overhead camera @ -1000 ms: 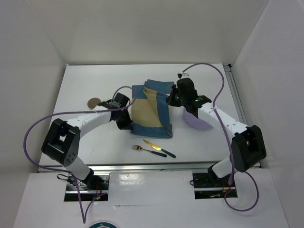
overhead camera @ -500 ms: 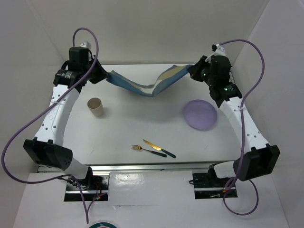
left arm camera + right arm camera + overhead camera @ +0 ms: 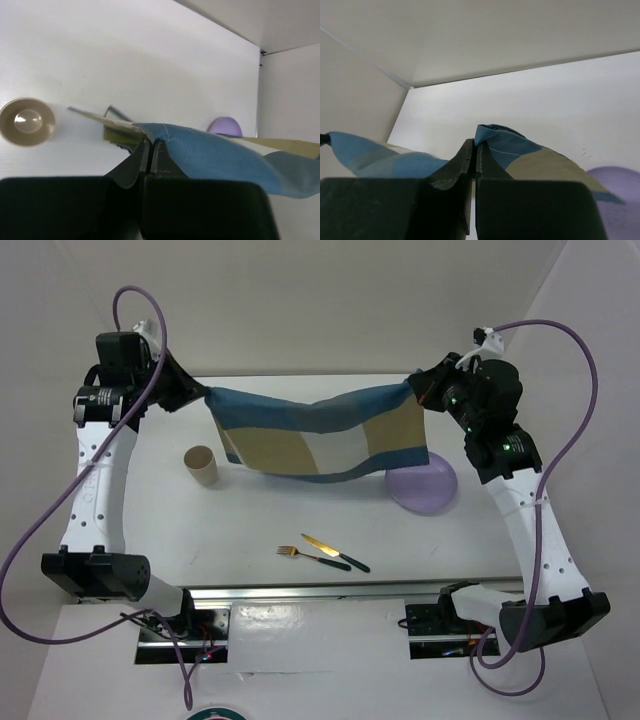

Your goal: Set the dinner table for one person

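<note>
- the left gripper (image 3: 200, 398) is squeezed shut on one top corner of the placemat (image 3: 320, 435). no gap shows between its fingers.
- the right gripper (image 3: 415, 390) is squeezed shut on the other top corner, the same way.
- the mat hangs between them like washing on a line, up over the far half of the dinner table (image 3: 250, 530). its top edge dips a bit in the middle.
- the step now looks like laying the mat down flat. i think both arms should go down together at the same speed, so the mat does not twist.
- the low edge should touch the table first. then the arms can pull toward the near side so the cloth lies smooth.
- letting go of one corner too early would make the mat flop.
- the cup (image 3: 201, 466) stands just beside the left end of the mat, and the plate (image 3: 425, 485) lies under its right end. the cloth could tip the cup or land on the plate, so the bare spot between them looks best.
- the fork (image 3: 300, 555) and knife (image 3: 325, 549) lie together near the front, by the metal rail (image 3: 320, 589). the mat should stop before it covers them.
- the table is white, flat and plain. white walls (image 3: 300, 300) stand at the back and both sides, like a box.
</note>
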`<state>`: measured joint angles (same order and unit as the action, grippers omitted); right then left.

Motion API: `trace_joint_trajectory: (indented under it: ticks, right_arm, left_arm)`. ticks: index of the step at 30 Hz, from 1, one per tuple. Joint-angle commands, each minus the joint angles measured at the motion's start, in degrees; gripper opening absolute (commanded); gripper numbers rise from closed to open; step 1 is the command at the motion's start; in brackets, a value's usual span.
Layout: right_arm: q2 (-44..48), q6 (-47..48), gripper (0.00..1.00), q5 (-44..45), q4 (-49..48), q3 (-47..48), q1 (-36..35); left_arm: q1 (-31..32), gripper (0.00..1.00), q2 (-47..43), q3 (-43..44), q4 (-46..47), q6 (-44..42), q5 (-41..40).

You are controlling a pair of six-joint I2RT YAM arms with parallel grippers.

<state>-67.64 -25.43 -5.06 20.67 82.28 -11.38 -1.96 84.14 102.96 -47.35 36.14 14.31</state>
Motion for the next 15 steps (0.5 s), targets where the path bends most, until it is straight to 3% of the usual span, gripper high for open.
trace_joint_trajectory:
  ticks: [1, 6, 15]
  right_arm:
    - [-0.04, 0.91, 0.00, -1.27, 0.69, 3.50, 0.39]
    - [-4.77, 1.44, 0.00, -3.28, -3.16, 4.28, 0.39]
    - [-24.18, -0.32, 0.00, -9.87, -14.50, 17.81, 0.91]
  left_arm:
    - [-0.24, 0.00, 0.93, 4.97, 1.83, -1.16, 5.20]
    - [-0.24, 0.00, 5.85, 8.65, 4.10, -1.16, 7.14]
    - [-0.77, 0.00, 26.39, 29.12, 9.82, 1.91, 15.74]
